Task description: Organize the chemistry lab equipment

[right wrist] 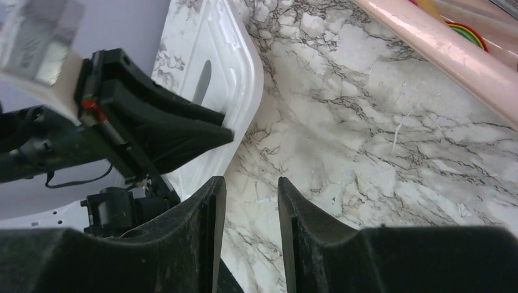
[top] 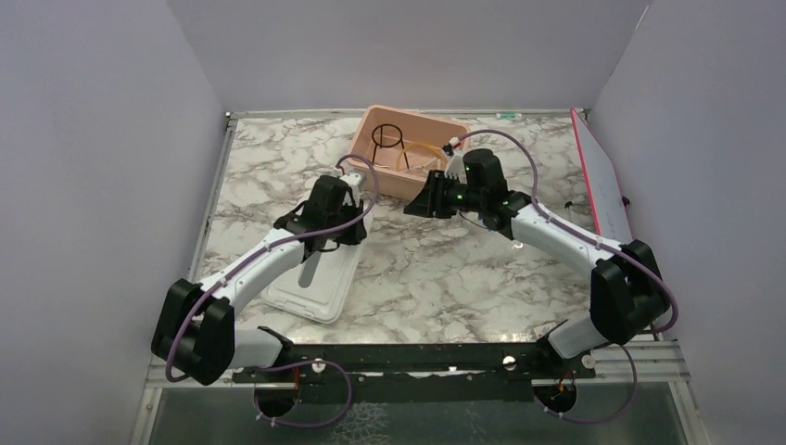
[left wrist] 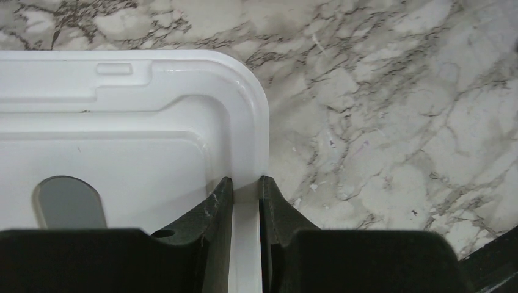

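Note:
My left gripper [top: 326, 243] is shut on the right rim of the flat white lid [top: 315, 287]; in the left wrist view the jaws [left wrist: 246, 183] pinch that rim near the lid's [left wrist: 122, 116] rounded corner. A flat grey oval [left wrist: 67, 201] shows on the lid; I cannot tell what it is. My right gripper [top: 414, 208] is open and empty over bare marble, just in front of the pink tub [top: 363, 153]; its fingers [right wrist: 251, 183] stand apart. The black wire ring stand [top: 386, 136] and the curved tan tube [top: 422, 151] lie inside the tub.
The pink tub's rim [right wrist: 440, 49] runs close along the right gripper's far side, with something red and yellow [right wrist: 464, 30] inside. The left gripper [right wrist: 165, 131] is close on the right gripper's left. A red-edged white board [top: 607, 181] leans at the right wall.

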`<action>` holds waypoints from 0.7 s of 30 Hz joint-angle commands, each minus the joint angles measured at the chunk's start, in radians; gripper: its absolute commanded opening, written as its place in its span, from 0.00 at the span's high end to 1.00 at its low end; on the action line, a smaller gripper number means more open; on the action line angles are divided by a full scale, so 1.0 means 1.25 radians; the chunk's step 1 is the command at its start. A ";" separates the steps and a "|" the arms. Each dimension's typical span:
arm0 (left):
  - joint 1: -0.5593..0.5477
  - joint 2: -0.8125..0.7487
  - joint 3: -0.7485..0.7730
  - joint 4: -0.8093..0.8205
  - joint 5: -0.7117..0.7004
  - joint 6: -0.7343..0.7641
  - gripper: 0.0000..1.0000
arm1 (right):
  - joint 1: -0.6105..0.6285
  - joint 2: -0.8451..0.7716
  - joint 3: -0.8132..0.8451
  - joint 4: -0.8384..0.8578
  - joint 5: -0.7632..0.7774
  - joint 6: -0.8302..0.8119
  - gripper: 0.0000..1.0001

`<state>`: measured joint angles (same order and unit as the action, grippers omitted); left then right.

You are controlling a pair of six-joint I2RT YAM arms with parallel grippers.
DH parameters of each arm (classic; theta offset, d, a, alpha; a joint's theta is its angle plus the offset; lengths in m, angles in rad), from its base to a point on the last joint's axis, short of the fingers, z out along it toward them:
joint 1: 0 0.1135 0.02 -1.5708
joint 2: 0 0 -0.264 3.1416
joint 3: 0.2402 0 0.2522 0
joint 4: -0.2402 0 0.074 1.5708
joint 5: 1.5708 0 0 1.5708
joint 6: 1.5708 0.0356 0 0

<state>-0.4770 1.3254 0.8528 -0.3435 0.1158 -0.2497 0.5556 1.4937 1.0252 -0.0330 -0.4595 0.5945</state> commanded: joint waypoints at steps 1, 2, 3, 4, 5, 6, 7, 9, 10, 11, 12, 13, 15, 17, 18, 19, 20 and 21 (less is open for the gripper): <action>-0.046 -0.087 -0.046 0.136 0.060 -0.005 0.95 | 0.006 0.043 0.008 0.064 -0.058 0.026 0.57; -0.055 -0.102 -0.058 0.150 0.061 -0.012 0.95 | 0.009 0.053 0.015 0.070 -0.067 0.027 0.56; -0.063 -0.116 -0.068 0.165 0.061 -0.017 0.95 | 0.012 0.061 0.021 0.073 -0.072 0.028 0.54; -0.072 -0.129 -0.079 0.175 0.061 -0.022 0.95 | 0.017 0.071 0.030 0.073 -0.074 0.029 0.53; -0.080 -0.142 -0.088 0.184 0.064 -0.025 0.95 | 0.023 0.082 0.039 0.073 -0.078 0.030 0.52; -0.087 -0.153 -0.096 0.191 0.066 -0.026 0.95 | 0.027 0.093 0.051 0.072 -0.085 0.031 0.51; -0.094 -0.163 -0.103 0.197 0.067 -0.026 0.95 | 0.030 0.102 0.061 0.073 -0.093 0.033 0.51; -0.105 -0.180 -0.111 0.200 0.068 -0.024 0.95 | 0.042 0.121 0.081 0.076 -0.096 0.041 0.51; -0.110 -0.186 -0.113 0.200 0.070 -0.023 0.95 | 0.048 0.130 0.089 0.076 -0.092 0.045 0.51; -0.114 -0.191 -0.116 0.201 0.072 -0.022 0.95 | 0.055 0.138 0.099 0.076 -0.089 0.049 0.51; -0.117 -0.195 -0.118 0.202 0.073 -0.021 0.95 | 0.060 0.147 0.107 0.077 -0.089 0.055 0.51; -0.120 -0.200 -0.120 0.202 0.076 -0.020 0.95 | 0.066 0.159 0.116 0.077 -0.087 0.061 0.51; -0.125 -0.208 -0.123 0.202 0.079 -0.017 0.95 | 0.072 0.181 0.135 0.065 -0.076 0.075 0.51; -0.128 -0.216 -0.125 0.203 0.081 -0.015 0.95 | 0.075 0.201 0.151 0.051 -0.064 0.085 0.51; -0.130 -0.220 -0.126 0.202 0.083 -0.013 0.95 | 0.075 0.209 0.155 0.049 -0.061 0.089 0.51; -0.131 -0.223 -0.126 0.203 0.085 -0.012 0.95 | 0.075 0.218 0.160 0.049 -0.064 0.093 0.51; -0.132 -0.227 -0.128 0.203 0.087 -0.010 0.95 | 0.076 0.226 0.167 0.048 -0.073 0.096 0.51; -0.133 -0.229 -0.129 0.203 0.090 -0.009 0.95 | 0.075 0.234 0.173 0.049 -0.086 0.100 0.51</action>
<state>-0.6327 1.0760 0.7036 -0.1429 0.1894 -0.2691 0.6472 1.7447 1.1973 0.0227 -0.5404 0.6846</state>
